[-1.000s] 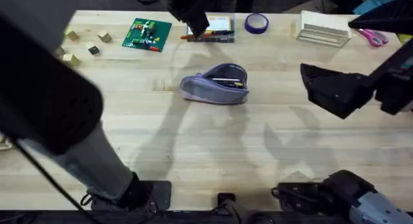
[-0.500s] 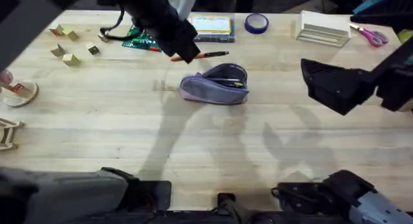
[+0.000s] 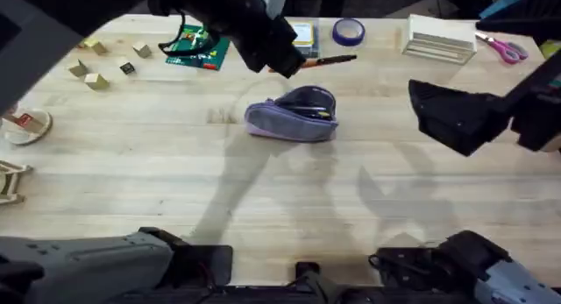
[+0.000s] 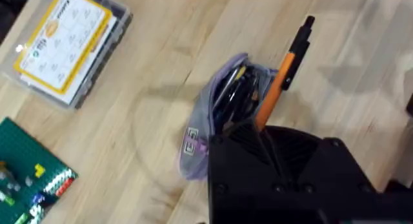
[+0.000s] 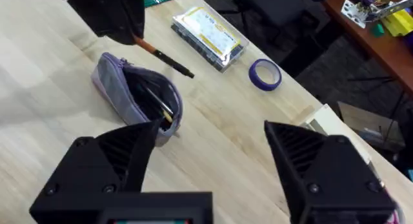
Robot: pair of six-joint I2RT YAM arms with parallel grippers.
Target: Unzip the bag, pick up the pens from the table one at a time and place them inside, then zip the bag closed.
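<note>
We note the left tool pinching the orange pen just beyond the unzipped bag, right tool spread wide; a misaligned release could bounce it onto the surface.

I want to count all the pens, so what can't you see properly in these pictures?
- Inside the bag: dark, slim things show through the open zipper in the left wrist view, too tangled to count.
- Orange pen: its lower end is hidden behind the left gripper holding it.
- Scissors: right wrist view, partly cut off behind the right arm.
- Clear box: overhead, half covered by the left arm.
</note>
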